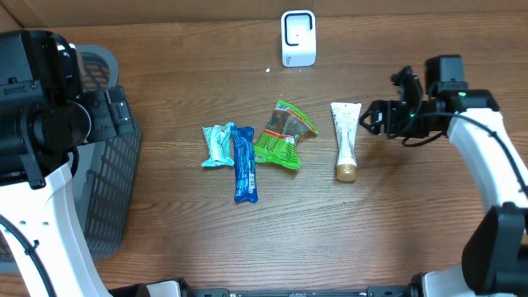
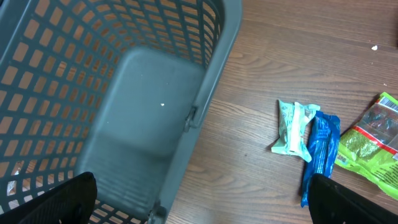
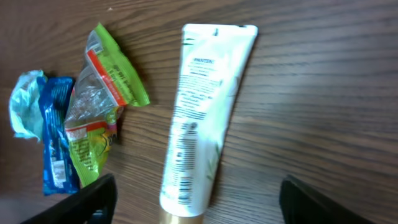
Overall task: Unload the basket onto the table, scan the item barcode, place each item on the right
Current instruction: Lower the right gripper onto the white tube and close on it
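Observation:
A white tube (image 1: 346, 136) with a gold cap (image 1: 346, 172) lies on the wooden table, its barcode (image 3: 183, 165) facing up near the cap end. My right gripper (image 1: 374, 120) hovers just right of the tube in the overhead view. In the right wrist view this gripper (image 3: 199, 202) is open, with the tube's lower end between its two black fingers (image 3: 87, 202) and touching neither. A white scanner (image 1: 298, 37) stands at the table's far edge. My left gripper (image 2: 199, 202) is open and holds nothing, over the basket's rim.
A green packet (image 1: 285, 134), a blue packet (image 1: 244, 163) and a teal packet (image 1: 218, 145) lie in a cluster left of the tube. A grey mesh basket (image 1: 111, 181) stands at the left edge of the table under the left arm.

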`<state>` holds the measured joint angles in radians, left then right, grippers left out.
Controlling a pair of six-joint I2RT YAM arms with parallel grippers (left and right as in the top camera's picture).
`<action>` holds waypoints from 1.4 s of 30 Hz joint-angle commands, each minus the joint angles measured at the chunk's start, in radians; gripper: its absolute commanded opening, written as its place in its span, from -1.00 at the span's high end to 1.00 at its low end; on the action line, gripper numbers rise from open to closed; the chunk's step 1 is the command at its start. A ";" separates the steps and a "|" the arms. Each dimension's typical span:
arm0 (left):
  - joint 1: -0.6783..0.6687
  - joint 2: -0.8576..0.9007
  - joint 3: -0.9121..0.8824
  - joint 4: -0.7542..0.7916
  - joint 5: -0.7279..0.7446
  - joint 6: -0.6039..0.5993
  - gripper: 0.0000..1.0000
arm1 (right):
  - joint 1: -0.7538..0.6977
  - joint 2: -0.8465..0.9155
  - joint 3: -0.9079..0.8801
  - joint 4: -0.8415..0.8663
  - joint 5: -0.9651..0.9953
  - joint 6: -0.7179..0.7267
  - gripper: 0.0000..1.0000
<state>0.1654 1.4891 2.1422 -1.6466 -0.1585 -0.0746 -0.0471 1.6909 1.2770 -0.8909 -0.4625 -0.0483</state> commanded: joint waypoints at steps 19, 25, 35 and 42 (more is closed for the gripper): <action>0.005 0.004 0.018 0.001 -0.006 0.011 -0.99 | -0.077 0.118 -0.021 0.067 -0.501 -0.140 0.93; 0.005 0.003 0.018 0.001 -0.006 0.011 -1.00 | -0.068 0.159 -0.021 0.093 -0.535 -0.139 0.93; 0.005 0.004 0.018 0.001 -0.006 0.011 -1.00 | -0.051 0.262 -0.021 0.095 -0.572 -0.156 0.93; 0.005 0.004 0.018 0.001 -0.006 0.011 -1.00 | -0.031 0.280 -0.021 0.072 -0.578 -0.163 0.93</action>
<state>0.1654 1.4895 2.1422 -1.6466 -0.1585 -0.0746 -0.0940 1.9648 1.2613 -0.8173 -1.0149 -0.1925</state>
